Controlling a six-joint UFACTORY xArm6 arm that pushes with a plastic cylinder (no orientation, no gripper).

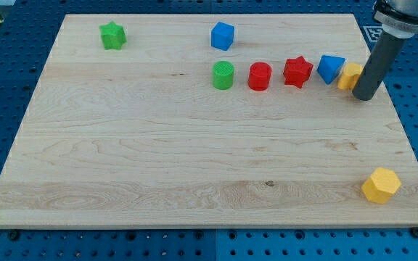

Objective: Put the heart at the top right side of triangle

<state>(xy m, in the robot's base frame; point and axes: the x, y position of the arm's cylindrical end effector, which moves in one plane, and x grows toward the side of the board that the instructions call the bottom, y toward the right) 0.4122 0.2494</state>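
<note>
Sitting near the view's right edge of the wooden board (194, 167), the yellow heart (350, 75) shows only its left part; the rest is hidden behind my rod, so its shape is hard to read. It touches the blue triangle (330, 68) just to its left. My tip (363, 96) rests against the heart's right side, at the view's right end of a row of blocks. I carry no pincer, only the straight dark rod, so nothing is grasped or released.

That row runs leftward from the triangle: a red star (297, 71), a red cylinder (260, 76) and a green cylinder (223, 75), each near its neighbour but apart. A blue cube (223, 35) stands above the green cylinder, toward the view's top. A green star (112, 35) lies well apart at the top left. A yellow hexagonal block (381, 185) sits alone near the bottom right corner.
</note>
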